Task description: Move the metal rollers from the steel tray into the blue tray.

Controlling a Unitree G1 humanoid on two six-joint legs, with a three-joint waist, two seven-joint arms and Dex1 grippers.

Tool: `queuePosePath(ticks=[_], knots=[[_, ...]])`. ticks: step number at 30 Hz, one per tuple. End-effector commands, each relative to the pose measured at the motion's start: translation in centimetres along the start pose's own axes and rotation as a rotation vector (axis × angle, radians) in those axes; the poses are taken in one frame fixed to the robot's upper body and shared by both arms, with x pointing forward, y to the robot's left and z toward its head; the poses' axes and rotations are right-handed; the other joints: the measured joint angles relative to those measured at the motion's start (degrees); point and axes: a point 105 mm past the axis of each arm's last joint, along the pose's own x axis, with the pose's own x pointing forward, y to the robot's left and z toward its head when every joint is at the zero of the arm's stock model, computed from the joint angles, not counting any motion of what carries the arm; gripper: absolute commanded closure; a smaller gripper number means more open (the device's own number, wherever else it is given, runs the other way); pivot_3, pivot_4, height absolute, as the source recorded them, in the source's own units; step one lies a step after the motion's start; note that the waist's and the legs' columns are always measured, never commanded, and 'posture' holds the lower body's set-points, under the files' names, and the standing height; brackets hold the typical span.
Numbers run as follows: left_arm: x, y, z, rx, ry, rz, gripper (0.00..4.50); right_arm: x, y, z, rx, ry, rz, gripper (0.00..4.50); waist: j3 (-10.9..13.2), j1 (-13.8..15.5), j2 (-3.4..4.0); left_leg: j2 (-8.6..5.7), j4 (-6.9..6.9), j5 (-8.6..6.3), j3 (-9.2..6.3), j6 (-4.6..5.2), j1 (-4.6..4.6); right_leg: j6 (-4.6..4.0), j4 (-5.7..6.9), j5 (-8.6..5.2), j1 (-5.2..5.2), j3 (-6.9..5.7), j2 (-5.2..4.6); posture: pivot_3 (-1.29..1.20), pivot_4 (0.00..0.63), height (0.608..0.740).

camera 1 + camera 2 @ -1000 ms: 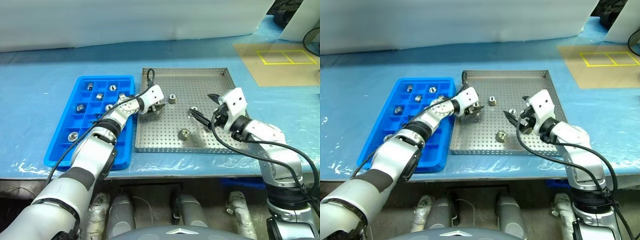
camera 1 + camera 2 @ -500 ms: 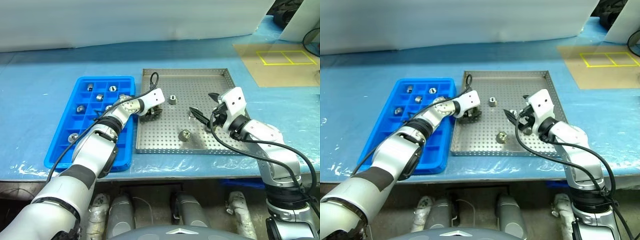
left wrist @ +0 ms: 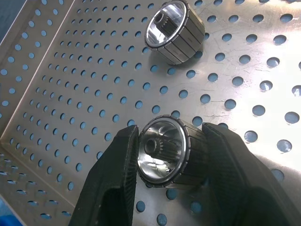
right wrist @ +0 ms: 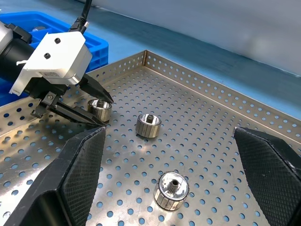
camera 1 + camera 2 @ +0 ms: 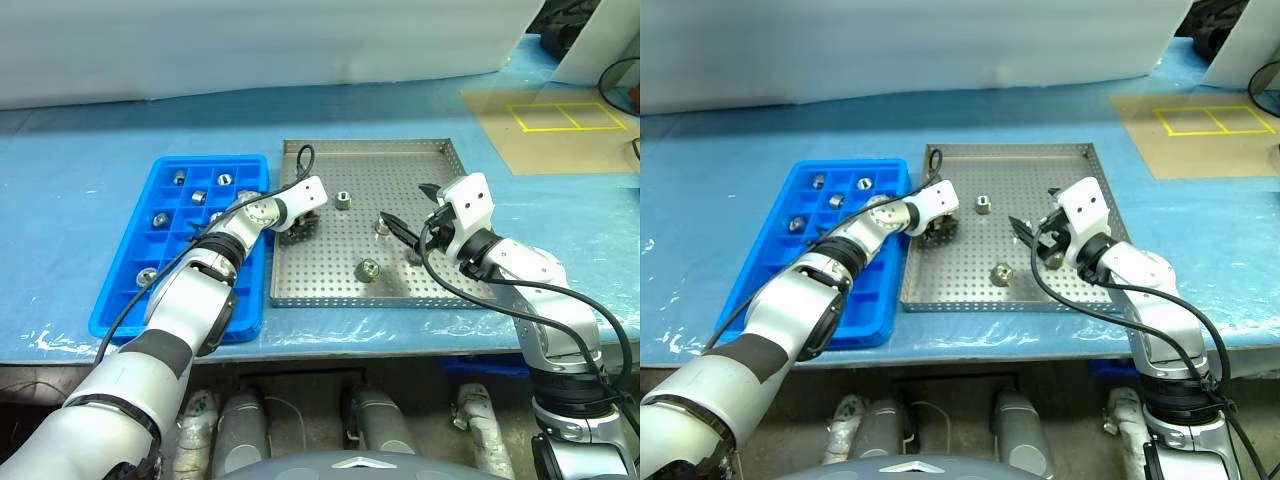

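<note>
Blue sheeting covers the tabletop [image 5: 60, 190], with a white wall behind. Farthest left sits the blue tray [image 5: 130, 290], several of its square compartments already holding metal rollers [image 5: 180, 175]. Just beside it lies the steel tray [image 5: 400, 160], its perforated floor carrying five rollers more.

At the steel tray's left edge the left pincer [image 3: 167, 160] is clenched on one roller [image 3: 169, 155], a black finger pressed against each side while the roller stands on its end, seemingly on the holed floor. Another roller [image 3: 174, 30] lies near, apart from the fingers. Three more rest toward the middle [image 5: 369, 268] and the right [image 5: 382, 226] of the tray.

Over the tray's right part the right pincer [image 5: 405, 228] hovers with its jaws spread wide, grasping nothing.

The risk, as I judge it: the fingers bear on a smooth round flank, so the roller could squirt out on lifting and roll across the floor. A hasty swing leftward might also catch the steel rim, or drop the piece onto a compartment already filled.
</note>
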Motion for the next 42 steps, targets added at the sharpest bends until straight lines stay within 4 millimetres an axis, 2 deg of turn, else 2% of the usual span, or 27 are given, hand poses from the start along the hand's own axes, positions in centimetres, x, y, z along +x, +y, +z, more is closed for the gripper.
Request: queuePosePath(ticks=[1,4,8,11,16,21,27,29,32,35,37,42], knots=[[-0.5,-0.1,-2.1,-0.023,0.047,0.000,2.73,0.2,0.1,1.3,-0.024,-0.054,0.002,0.00,0.00,-0.22,0.00,0.00,-0.02,0.00,0.00,0.00,0.00,0.00,-0.02,0.00,0.00,0.00,0.00,-0.44,0.150,0.740],[-1.0,0.5,0.2,-0.047,-0.110,-0.008,2.73,0.5,0.3,1.4,-0.023,-0.061,0.013,0.00,0.00,-0.48,0.00,-0.01,-0.14,0.01,0.00,-0.01,-0.01,0.00,-0.09,0.00,-0.04,0.00,0.01,-0.43,0.150,0.740],[-3.3,1.7,4.6,-0.036,-0.436,-0.019,2.73,1.0,0.6,1.9,-0.029,-0.080,0.035,0.00,0.01,-0.33,0.00,-0.02,-0.38,0.03,0.00,-0.03,-0.28,-0.01,-0.35,0.01,-0.26,-0.03,0.02,-0.41,0.150,0.740],[-5.2,2.1,5.3,-0.008,-0.530,-0.081,2.73,1.4,0.9,2.4,-0.036,-0.095,0.063,0.00,0.02,0.08,0.00,-0.02,-0.37,0.12,-0.01,0.21,-0.90,-0.03,-0.37,0.04,-0.75,-0.08,-0.01,-0.37,0.150,0.740],[-7.7,3.6,4.0,0.086,-0.514,-0.044,2.73,2.5,1.3,3.3,-0.060,-0.123,0.130,0.00,0.02,0.37,0.01,0.00,-0.46,0.09,0.01,0.25,-0.81,-0.05,-0.32,0.03,-0.76,-0.15,-0.03,-0.30,0.150,0.740],[-11.9,4.8,2.1,0.148,-0.476,0.024,2.73,4.8,2.8,6.5,-0.101,-0.217,0.273,0.00,0.09,1.25,0.07,0.10,-0.47,0.04,0.01,-0.02,-0.79,-0.07,-0.23,0.02,-0.85,-0.14,-0.03,-0.15,0.150,0.740],[-16.2,3.8,-1.0,0.148,-0.354,0.105,2.73,6.7,5.5,9.0,-0.117,-0.305,0.474,0.00,0.09,3.14,0.09,0.24,-0.50,0.12,0.02,-0.20,-0.77,-0.15,0.04,-0.03,-0.93,-0.22,-0.07,0.00,0.150,0.740],[-17.7,3.1,-1.8,0.128,-0.316,0.132,2.73,7.4,6.6,9.4,-0.113,-0.321,0.547,0.00,0.09,4.18,0.08,0.23,-0.51,0.15,0.02,-0.24,-0.88,-0.19,0.21,-0.06,-1.11,-0.23,-0.08,0.06,0.150,0.740],[-21.1,1.7,-3.9,0.058,-0.235,0.213,2.73,9.2,9.1,9.2,-0.121,-0.329,0.658,0.00,0.09,4.70,0.06,0.28,-0.52,0.20,0.00,-0.33,-1.09,-0.22,0.34,-0.08,-1.40,-0.28,-0.07,0.16,0.150,0.740],[-22.3,1.2,-4.9,0.030,-0.184,0.269,2.73,9.8,10.1,9.1,-0.126,-0.340,0.707,0.00,0.10,6.37,0.07,0.41,-0.56,0.28,-0.03,-0.46,-1.19,-0.28,0.36,-0.12,-1.53,-0.37,0.00,0.21,0.150,0.740],[-23.1,1.8,-5.3,0.011,-0.174,0.360,2.73,10.0,10.8,9.2,-0.120,-0.353,0.743,0.00,0.12,7.85,0.09,0.42,-0.56,0.31,-0.05,-0.52,-1.22,-0.31,0.36,-0.14,-1.54,-0.43,0.00,0.24,0.150,0.740],[-23.1,3.0,-5.3,-0.002,-0.194,0.496,2.73,10.4,11.4,9.2,-0.126,-0.361,0.768,0.00,0.11,9.94,0.07,0.40,-0.46,0.34,-0.05,-0.57,-1.22,-0.28,0.40,-0.12,-1.48,-0.42,-0.08,0.25,0.150,0.740]])
